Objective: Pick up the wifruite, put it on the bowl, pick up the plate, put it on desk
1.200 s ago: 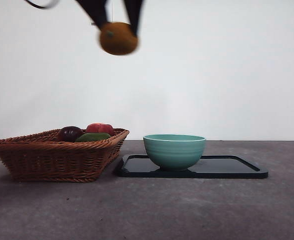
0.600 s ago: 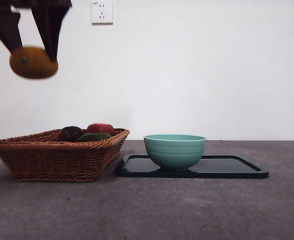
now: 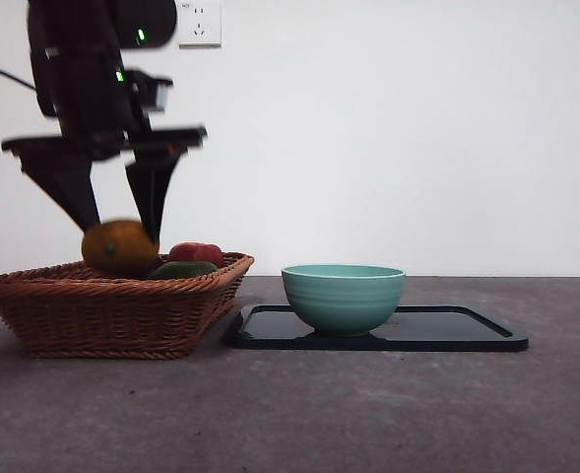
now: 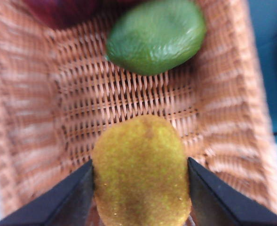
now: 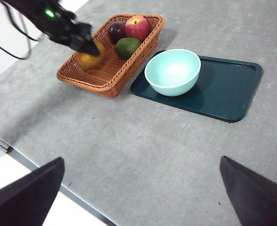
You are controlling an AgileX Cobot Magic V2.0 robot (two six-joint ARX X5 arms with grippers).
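Observation:
My left gripper (image 3: 120,236) is shut on the wifruite (image 3: 119,248), a round orange-brown fruit. It holds the fruit low over the near end of the wicker basket (image 3: 102,315), its underside just behind the rim. In the left wrist view the wifruite (image 4: 140,172) sits between both jaws above the basket floor (image 4: 129,103). The mint-green bowl (image 3: 344,296) stands empty on the left part of the dark plate (image 3: 457,335), to the right of the basket. High above the desk (image 5: 152,155), my right gripper (image 5: 142,160) is open and holds nothing.
Inside the basket lie a green fruit (image 4: 154,35), a red apple (image 3: 197,252) and a dark purple fruit (image 5: 115,30). The basket's right side nearly touches the plate's left edge. A wall socket (image 3: 200,24) is on the back wall.
The left gripper has carried the wifruite from high above the table's middle to the left and then down to the basket. Bowl and plate have not moved.

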